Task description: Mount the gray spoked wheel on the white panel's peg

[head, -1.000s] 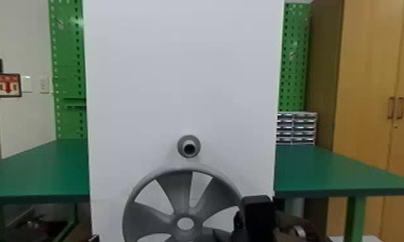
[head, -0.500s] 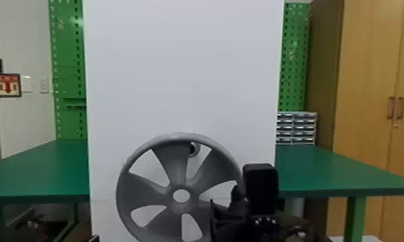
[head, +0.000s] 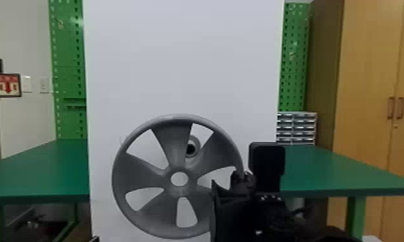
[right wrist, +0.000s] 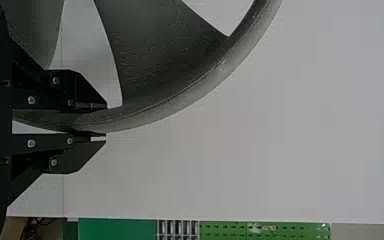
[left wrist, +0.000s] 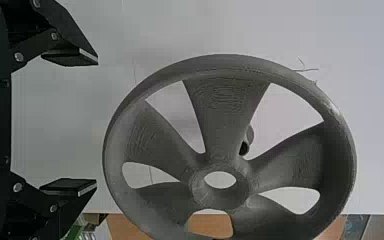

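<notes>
One left gripper (left wrist: 96, 123) spread and empty, apart from the wheel (head: 172, 144); wheel upright before the white panel (head: 179, 64), hub low and left of the peg (head: 193, 142), a spoke partly in the way; right gripper (right wrist: 105, 121) pinches the rim's side, likely keeping the hub free; table (head: 339, 170), drawers (head: 296, 127), cabinet (head: 365, 128) beyond.

Matt, plastic-looking material with fine ridged lines is seen on the gray round five-spoked wheel (left wrist: 227, 100), and a faint sheen is caught at twelve o'clock on its rim in the head view. A smooth, matt face is shown by the tall white rectangular panel (head: 185, 64). Wood grain is displayed by the tan upright cabinet (head: 368, 64) at three o'clock; painted metal is suggested by the perforated green pegboard (head: 68, 48) at ten o'clock.
</notes>
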`<state>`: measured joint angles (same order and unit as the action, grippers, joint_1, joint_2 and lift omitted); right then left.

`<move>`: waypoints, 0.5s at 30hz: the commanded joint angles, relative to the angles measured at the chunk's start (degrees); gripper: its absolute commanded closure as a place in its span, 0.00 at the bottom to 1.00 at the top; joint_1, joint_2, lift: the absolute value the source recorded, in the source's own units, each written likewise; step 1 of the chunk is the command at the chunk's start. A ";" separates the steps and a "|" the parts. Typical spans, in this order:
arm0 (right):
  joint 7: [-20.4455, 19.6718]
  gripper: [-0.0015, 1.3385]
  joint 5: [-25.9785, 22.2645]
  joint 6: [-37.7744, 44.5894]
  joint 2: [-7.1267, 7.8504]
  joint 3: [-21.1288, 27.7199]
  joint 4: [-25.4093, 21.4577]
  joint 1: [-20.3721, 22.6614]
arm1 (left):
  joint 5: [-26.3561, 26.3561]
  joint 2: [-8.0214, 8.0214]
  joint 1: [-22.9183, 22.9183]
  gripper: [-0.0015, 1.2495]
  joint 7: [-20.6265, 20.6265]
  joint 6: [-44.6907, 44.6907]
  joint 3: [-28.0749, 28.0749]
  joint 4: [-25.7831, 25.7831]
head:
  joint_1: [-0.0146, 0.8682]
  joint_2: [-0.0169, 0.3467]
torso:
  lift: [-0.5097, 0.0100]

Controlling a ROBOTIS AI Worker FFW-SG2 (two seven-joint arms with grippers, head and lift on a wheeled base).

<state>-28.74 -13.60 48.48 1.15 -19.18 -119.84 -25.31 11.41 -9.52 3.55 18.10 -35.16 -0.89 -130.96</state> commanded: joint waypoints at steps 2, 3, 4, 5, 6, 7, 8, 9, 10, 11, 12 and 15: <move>-0.09 0.98 -3.36 1.53 0.08 1.25 -0.13 -1.32 | -0.08 -0.06 0.05 0.31 0.00 -0.09 0.01 0.01 | 0.16 0.03 | 0.20; -0.09 0.98 -3.36 1.44 0.17 1.25 -0.13 -1.49 | -0.08 -0.06 -0.04 0.31 0.00 -0.09 0.10 0.01 | 0.16 0.03 | 0.20; -0.18 0.98 -3.45 1.53 0.17 1.25 -0.13 -1.85 | 0.01 -0.06 0.05 0.31 0.00 -0.09 0.10 0.09 | 0.16 0.03 | 0.20; -0.26 0.98 -3.80 1.62 0.17 1.34 -0.04 -2.11 | 0.01 -0.15 0.05 0.31 0.00 -0.09 0.10 0.09 | 0.16 0.03 | 0.20; -0.44 0.97 -3.89 1.62 0.26 1.34 -0.13 -2.37 | 0.01 -0.15 -0.04 0.31 0.00 -0.09 0.10 0.09 | 0.16 0.03 | 0.20; -0.62 0.97 -3.97 1.62 0.26 1.42 -0.13 -2.64 | 0.01 -0.24 -0.04 0.31 0.00 -0.09 0.19 0.09 | 0.16 0.03 | 0.20; -0.97 0.97 -4.24 1.70 0.26 1.51 -0.04 -2.81 | 0.10 -0.24 -0.04 0.31 0.00 -0.09 0.19 0.09 | 0.16 0.03 | 0.20; -1.06 0.97 -4.24 1.70 0.34 1.60 -0.13 -3.08 | 0.10 -0.24 -0.12 0.31 0.00 -0.09 0.28 0.09 | 0.16 0.03 | 0.20; -1.14 0.97 -4.24 1.70 0.34 1.69 -0.13 -3.25 | 0.10 -0.24 -0.12 0.31 0.00 -0.09 0.37 0.18 | 0.16 0.03 | 0.20; -1.14 0.97 -4.24 1.70 0.34 1.95 -0.04 -3.34 | 0.10 -0.24 -0.12 0.31 0.00 -0.09 0.37 0.18 | 0.16 0.03 | 0.20; -1.23 0.97 -4.24 1.70 0.34 2.13 -0.04 -3.43 | 0.10 -0.24 -0.30 0.31 0.00 -0.09 0.45 0.18 | 0.16 0.03 | 0.20; -1.14 0.97 -4.24 1.26 0.43 2.57 0.22 -3.78 | 0.10 -0.33 -0.30 0.31 0.00 -0.09 0.54 0.18 | 0.16 0.03 | 0.20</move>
<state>-29.95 -17.81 50.17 1.49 -17.18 -119.94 -28.62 11.50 -9.78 3.37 18.10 -35.23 -0.50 -130.80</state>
